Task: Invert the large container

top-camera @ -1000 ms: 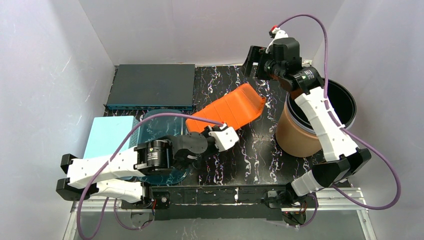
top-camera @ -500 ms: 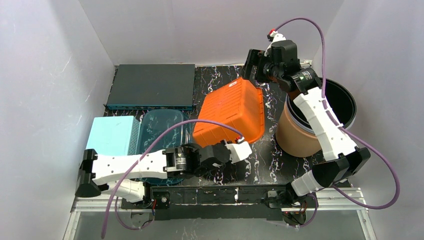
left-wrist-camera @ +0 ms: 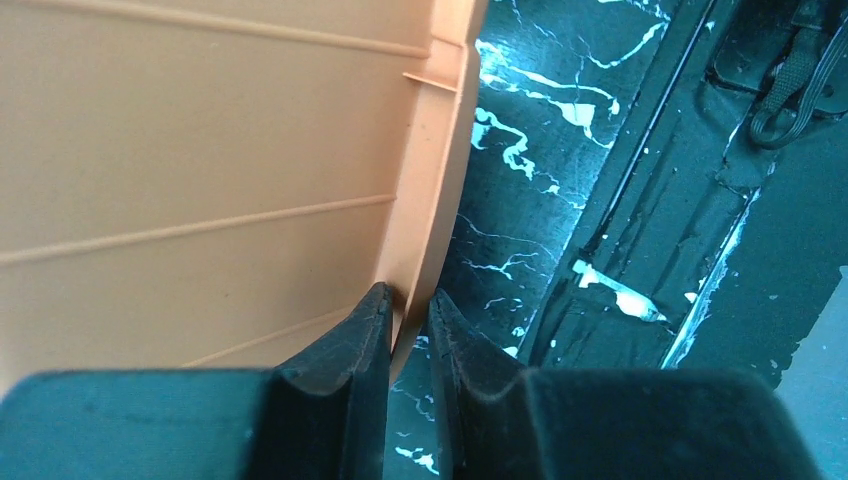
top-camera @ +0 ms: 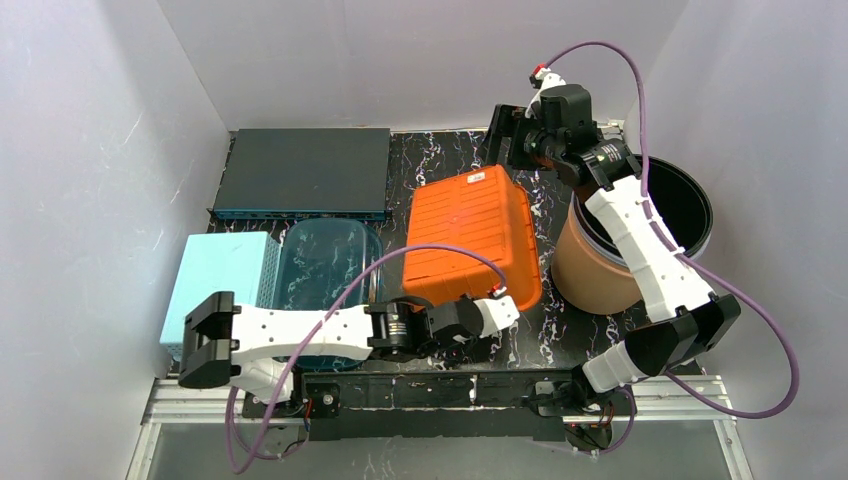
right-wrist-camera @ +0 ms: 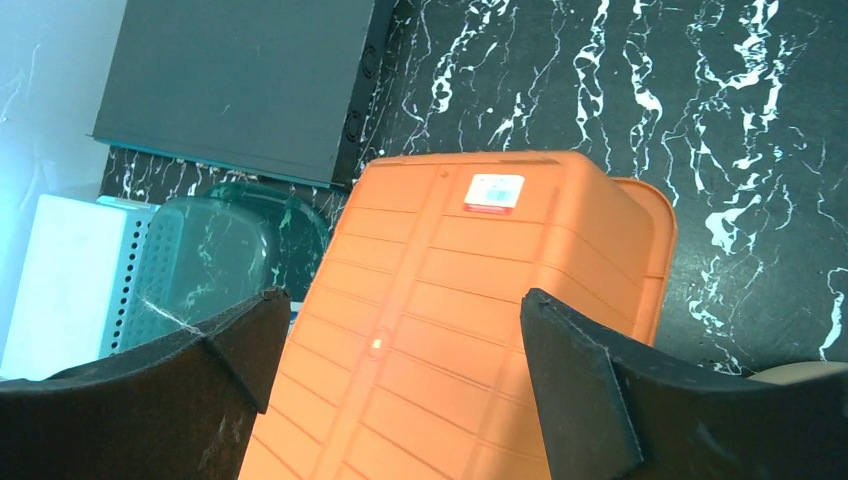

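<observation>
1. The orange plastic container (top-camera: 475, 235) is bottom-up but still tilted, its near rim held above the table, in the middle.
2. The left gripper (left-wrist-camera: 407, 300) pinches its near rim, jaws almost closed; the right gripper (top-camera: 505, 135) is wide open and holds nothing.
3. The container seems light, stiff and smooth, so the rim is the safest hold.

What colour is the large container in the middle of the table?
The large container is orange; best seen in the top external view.

The large orange container (top-camera: 475, 240) looks like matt, ribbed plastic. The desk (top-camera: 440, 158) is glossy black with white marble-like veining. The teal tub (top-camera: 322, 262) is smooth, translucent plastic; the brown bucket (top-camera: 585, 275) looks smooth and matt.
</observation>
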You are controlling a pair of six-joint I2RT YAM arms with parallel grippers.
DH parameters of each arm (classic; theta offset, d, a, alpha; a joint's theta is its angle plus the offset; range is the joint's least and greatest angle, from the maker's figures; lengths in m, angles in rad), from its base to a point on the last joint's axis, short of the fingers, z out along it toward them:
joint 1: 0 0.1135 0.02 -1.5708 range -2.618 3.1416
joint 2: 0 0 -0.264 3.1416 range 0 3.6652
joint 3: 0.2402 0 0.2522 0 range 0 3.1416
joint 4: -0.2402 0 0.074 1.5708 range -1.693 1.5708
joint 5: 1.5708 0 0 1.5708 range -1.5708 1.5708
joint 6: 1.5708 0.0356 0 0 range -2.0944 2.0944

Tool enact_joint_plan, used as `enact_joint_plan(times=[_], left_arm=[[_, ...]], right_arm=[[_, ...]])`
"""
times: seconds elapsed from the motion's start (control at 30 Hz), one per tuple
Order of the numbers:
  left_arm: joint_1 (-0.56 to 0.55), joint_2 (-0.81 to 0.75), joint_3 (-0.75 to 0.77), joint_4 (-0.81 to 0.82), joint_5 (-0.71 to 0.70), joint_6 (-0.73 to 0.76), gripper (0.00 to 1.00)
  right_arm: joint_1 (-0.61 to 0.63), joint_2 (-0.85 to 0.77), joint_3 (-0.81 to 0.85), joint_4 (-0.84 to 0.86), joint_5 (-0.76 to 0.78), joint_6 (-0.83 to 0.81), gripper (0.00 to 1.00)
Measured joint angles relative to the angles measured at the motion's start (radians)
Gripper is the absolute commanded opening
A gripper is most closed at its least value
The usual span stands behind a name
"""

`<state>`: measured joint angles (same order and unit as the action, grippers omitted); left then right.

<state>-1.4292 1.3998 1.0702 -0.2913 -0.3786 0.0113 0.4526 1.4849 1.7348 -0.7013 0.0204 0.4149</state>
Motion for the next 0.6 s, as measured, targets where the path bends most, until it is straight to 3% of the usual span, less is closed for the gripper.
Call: enact_joint_plan(times=[0.6], left_arm=[[-0.010, 0.183, -0.065, 0.024, 0.083, -0.086, 0.01]], right_arm=[[0.000, 0.001, -0.084, -0.006, -0.100, -0.033, 0.93]])
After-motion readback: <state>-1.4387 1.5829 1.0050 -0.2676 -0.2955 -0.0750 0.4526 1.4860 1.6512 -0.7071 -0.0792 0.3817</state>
